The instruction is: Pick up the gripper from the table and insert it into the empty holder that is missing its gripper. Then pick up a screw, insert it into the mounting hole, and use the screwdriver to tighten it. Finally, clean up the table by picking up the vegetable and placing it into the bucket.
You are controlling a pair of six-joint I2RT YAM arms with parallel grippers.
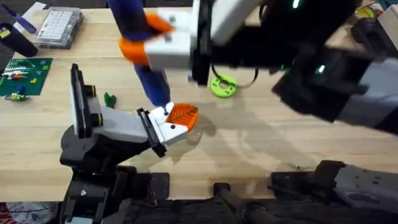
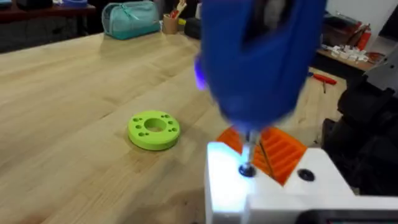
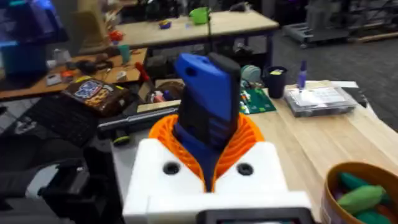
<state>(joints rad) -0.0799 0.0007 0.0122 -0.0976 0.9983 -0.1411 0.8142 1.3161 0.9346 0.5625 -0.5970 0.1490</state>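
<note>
My right gripper (image 1: 152,38) reaches across the table and is shut on the blue screwdriver (image 1: 152,81), which points down. In the right wrist view its orange pads (image 3: 249,140) clamp the blue body (image 3: 205,99). The bit rests on a small dark screw (image 2: 247,169) in the white finger mount of my left gripper (image 1: 182,116), whose orange pads (image 2: 283,152) lie together with nothing between them. The tiny dark-green vegetable (image 1: 109,98) lies on the table just behind the left arm's wrist. The mustard-yellow bucket (image 3: 357,165) shows in the right wrist view with green pieces inside.
A lime-green ring (image 1: 222,86) lies right of the screwdriver tip. A clear parts box (image 1: 59,26) sits at the back left, and a green circuit board (image 1: 25,76) at the left edge. The right arm hangs large and dark over the table's right half.
</note>
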